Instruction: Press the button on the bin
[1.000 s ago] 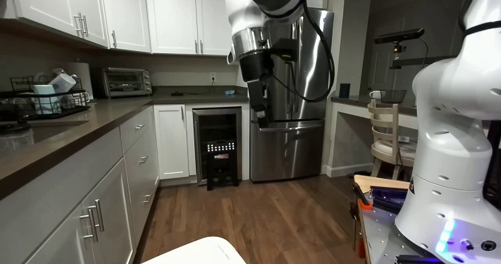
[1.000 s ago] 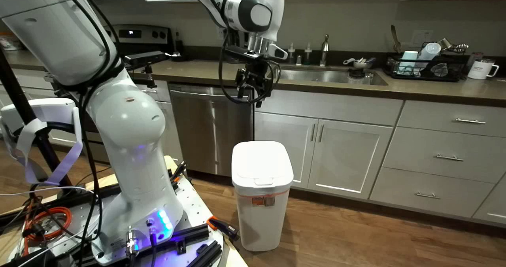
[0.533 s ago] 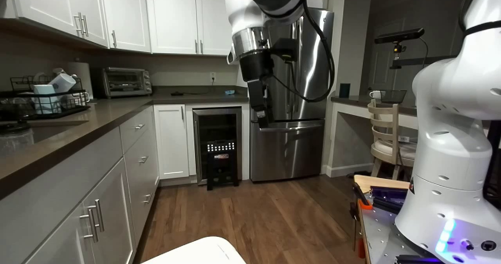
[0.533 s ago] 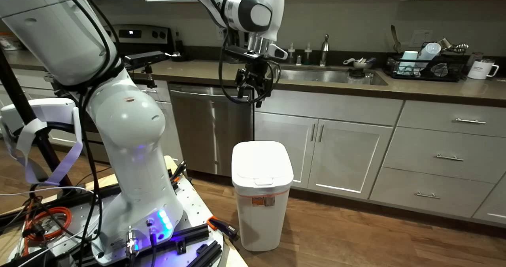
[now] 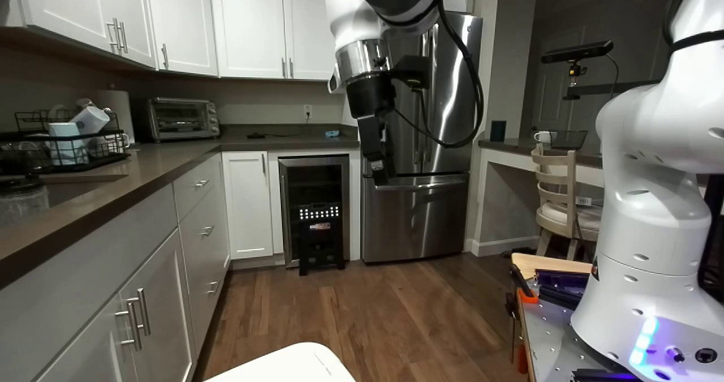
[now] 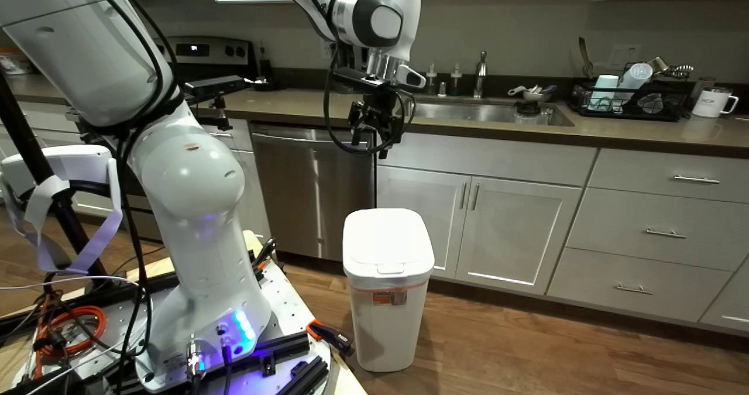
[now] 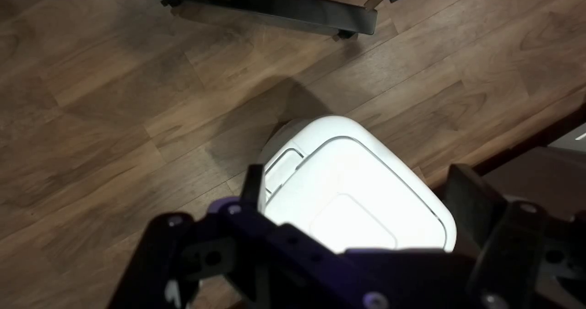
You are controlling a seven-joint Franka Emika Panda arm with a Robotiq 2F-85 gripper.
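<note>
The white bin (image 6: 387, 319) stands on the floor with its rounded lid closed. Only a corner of its top (image 5: 294, 365) shows at the bottom edge in an exterior view. In the wrist view its lid (image 7: 357, 162) lies below me, partly hidden by my gripper's body. The button (image 7: 281, 170) is a small outlined panel at the lid's edge, partly covered by my left-hand finger; it also shows at the lid's front edge (image 6: 391, 268). My gripper (image 7: 359, 181) is open and empty, pointing down, well above the bin in an exterior view (image 6: 371, 144) and apart from it.
White cabinets (image 6: 515, 231) and a dishwasher (image 6: 316, 190) stand behind the bin. The robot's table (image 6: 292, 313), with a clamp (image 6: 330, 335) at its edge, is beside the bin. A black object (image 5: 320, 235) stands by the wine cooler. A sink (image 6: 480, 112) is in the counter.
</note>
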